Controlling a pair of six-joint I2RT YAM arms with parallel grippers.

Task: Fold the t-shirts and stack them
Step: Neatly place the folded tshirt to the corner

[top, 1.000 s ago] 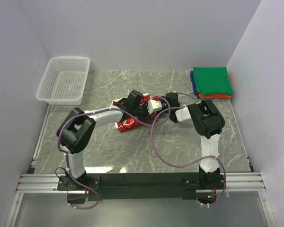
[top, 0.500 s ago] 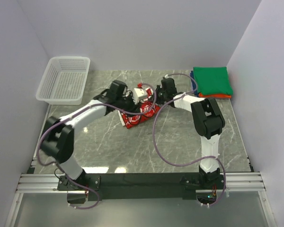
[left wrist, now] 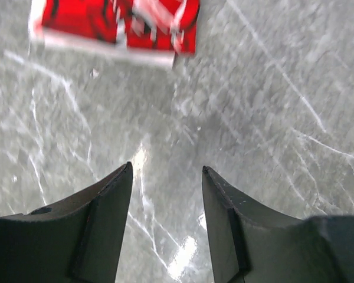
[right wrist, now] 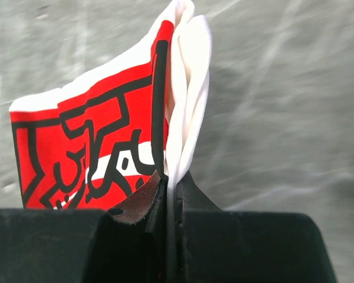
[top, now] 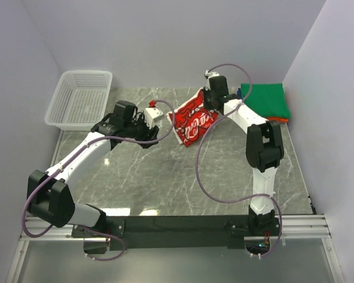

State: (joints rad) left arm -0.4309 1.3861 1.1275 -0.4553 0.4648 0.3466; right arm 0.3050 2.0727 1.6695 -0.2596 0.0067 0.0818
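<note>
The soft, folded red-printed tee [right wrist: 100, 147] is pinched in the right gripper [right wrist: 169, 184]; the left gripper [left wrist: 167, 177] is spread apart over the veined counter [left wrist: 271, 118].

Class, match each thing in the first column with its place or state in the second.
Column 1:
1 basket
2 green tee
3 printed tee
4 left tool

Column 2:
a open, holding nothing
b on top of the stack, far right
c far left
d pinched in the right tool

Pairs: 1-c, 2-b, 3-d, 4-a
</note>
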